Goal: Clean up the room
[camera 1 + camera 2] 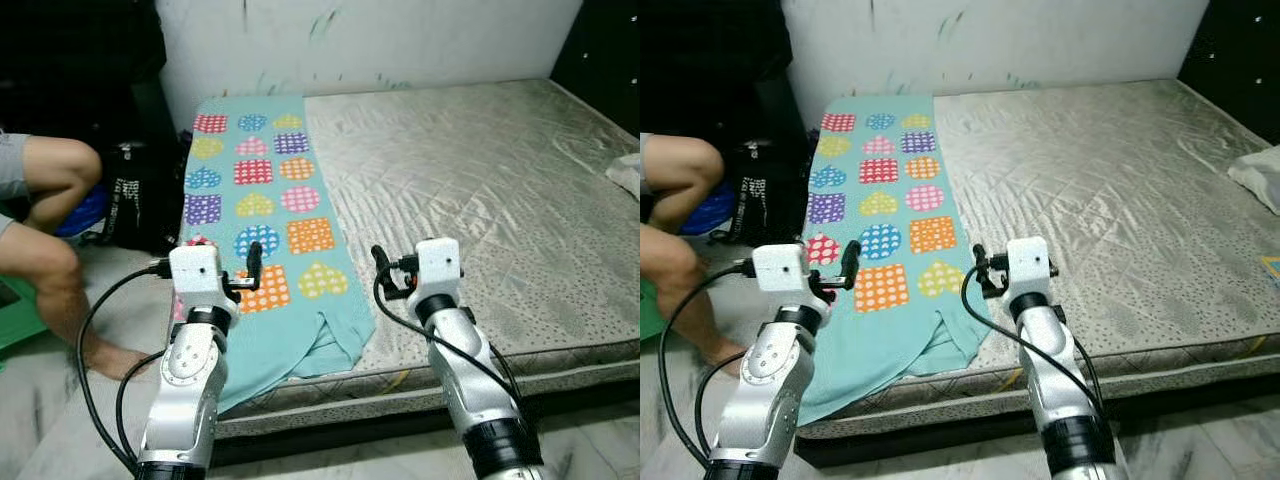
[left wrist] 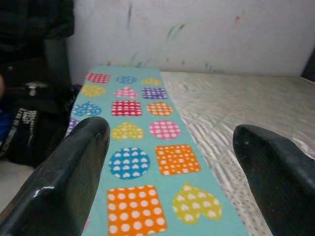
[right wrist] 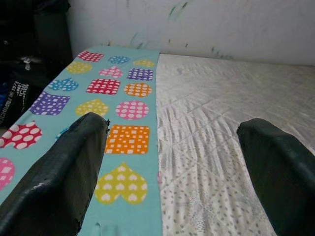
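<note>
Left eye view: a bare mattress (image 1: 480, 200) fills the middle, set against a white wall (image 1: 380, 40). A teal blanket (image 1: 262, 200) printed with bright dotted hearts, squares and circles lies in a long strip along the mattress's left side, from the wall end to the near edge, where its corner droops over the side in folds. The left gripper (image 1: 250, 268) hovers over the blanket's near end, and the right gripper (image 1: 385, 270) hovers just beside the blanket's right edge, over bare mattress. A person's bent legs (image 1: 50, 250) show at the far left, on the floor beside a black bag (image 1: 135, 200).

Right eye view: the same scene (shifted a little), with a pale pillow (image 1: 1260, 175) at the mattress's right edge.

Left wrist view: the two black fingers (image 2: 74, 172) stand wide apart with nothing between them, and the blanket's patterned strip runs away towards the wall beneath them. The black bag sits on the floor next to the blanket.

Right wrist view: these fingers (image 3: 69, 172) are also spread wide and empty; the blanket's edge lies below one finger, with quilted mattress under the other
</note>
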### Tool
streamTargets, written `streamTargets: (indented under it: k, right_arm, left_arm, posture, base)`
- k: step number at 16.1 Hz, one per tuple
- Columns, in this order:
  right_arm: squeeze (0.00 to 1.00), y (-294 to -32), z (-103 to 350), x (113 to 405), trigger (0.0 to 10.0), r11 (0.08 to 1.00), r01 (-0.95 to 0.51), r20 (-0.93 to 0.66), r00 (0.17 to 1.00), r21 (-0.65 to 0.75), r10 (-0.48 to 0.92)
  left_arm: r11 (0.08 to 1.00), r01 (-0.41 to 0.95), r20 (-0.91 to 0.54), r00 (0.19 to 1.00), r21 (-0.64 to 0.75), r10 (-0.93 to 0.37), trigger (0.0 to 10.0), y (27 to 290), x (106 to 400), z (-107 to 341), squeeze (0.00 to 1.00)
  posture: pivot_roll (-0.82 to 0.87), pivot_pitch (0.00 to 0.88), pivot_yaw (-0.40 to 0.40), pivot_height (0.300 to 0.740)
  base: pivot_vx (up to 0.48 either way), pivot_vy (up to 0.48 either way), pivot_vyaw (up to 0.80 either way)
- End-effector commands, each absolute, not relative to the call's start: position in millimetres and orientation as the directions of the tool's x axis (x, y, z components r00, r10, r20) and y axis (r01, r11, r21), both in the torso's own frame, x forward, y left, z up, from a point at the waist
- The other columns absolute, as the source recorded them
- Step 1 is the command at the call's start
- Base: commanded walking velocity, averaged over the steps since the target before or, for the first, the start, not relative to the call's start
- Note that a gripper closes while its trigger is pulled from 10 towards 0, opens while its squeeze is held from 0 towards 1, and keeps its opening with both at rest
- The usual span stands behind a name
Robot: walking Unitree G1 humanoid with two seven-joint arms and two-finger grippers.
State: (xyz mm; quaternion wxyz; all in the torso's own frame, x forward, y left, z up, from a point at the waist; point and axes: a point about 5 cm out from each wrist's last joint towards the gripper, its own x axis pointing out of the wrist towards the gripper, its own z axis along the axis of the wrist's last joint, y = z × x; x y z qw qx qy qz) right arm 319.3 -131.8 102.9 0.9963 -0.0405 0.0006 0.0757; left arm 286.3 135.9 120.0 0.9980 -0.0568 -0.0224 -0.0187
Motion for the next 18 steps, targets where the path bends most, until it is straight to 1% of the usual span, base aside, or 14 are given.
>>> streamTargets:
  k: [1,5,6,8,10,14,18]
  right_arm:
    - [0.0,-136,111,319,10.0,0.988,-0.134,0.026,0.99,-0.079,0.137]
    - [0.0,-139,119,321,10.0,0.986,-0.139,0.052,0.988,-0.095,0.145]
    - [0.0,-139,122,323,10.0,0.986,-0.138,0.057,0.988,-0.098,0.144]
    - [0.0,-140,123,324,10.0,0.985,-0.141,0.052,0.988,-0.097,0.147]
    - [0.0,-139,120,322,10.0,0.982,-0.161,0.03,0.986,-0.096,0.164]
    - [0.0,-138,119,321,10.0,0.978,-0.181,0.019,0.983,-0.101,0.183]
    - [0.0,-141,120,321,10.0,0.976,-0.186,0.008,0.982,-0.117,0.188]
  left_arm:
    - [0.994,0.038,0.058,0.998,-0.104,-0.032,10.0,138,283,125,0.0]
    - [0.998,0.01,0.079,0.997,-0.069,-0.005,10.0,148,279,134,0.0]
    - [0.999,0.007,0.094,0.996,-0.041,-0.003,10.0,153,280,137,0.0]
    - [0.999,-0.011,0.092,0.996,-0.038,0.015,10.0,159,279,138,0.0]
    - [0.999,-0.027,0.086,0.996,-0.037,0.03,10.0,162,276,137,0.0]
    - [0.998,-0.036,0.083,0.996,-0.047,0.04,10.0,161,274,138,0.0]
    - [0.997,-0.055,0.084,0.995,-0.051,0.059,10.0,162,271,140,0.0]
  posture:
    - [0.0,0.0,0.034,0.74]
    - [0.01,0.0,0.011,0.74]
    - [0.02,0.0,0.003,0.74]
    - [0.03,0.0,-0.011,0.74]
    - [0.04,0.002,-0.027,0.74]
    - [0.04,0.017,-0.046,0.74]
    - [0.04,0.037,-0.054,0.74]
  base:
    - [0.0,0.0,0.0]
    - [0.0,0.0,0.0]
    - [0.0,0.0,0.0]
    - [0.0,0.0,0.0]
    - [0.0,0.0,-0.66]
    - [0.0,0.0,-0.74]
    - [0.0,0.0,0.0]
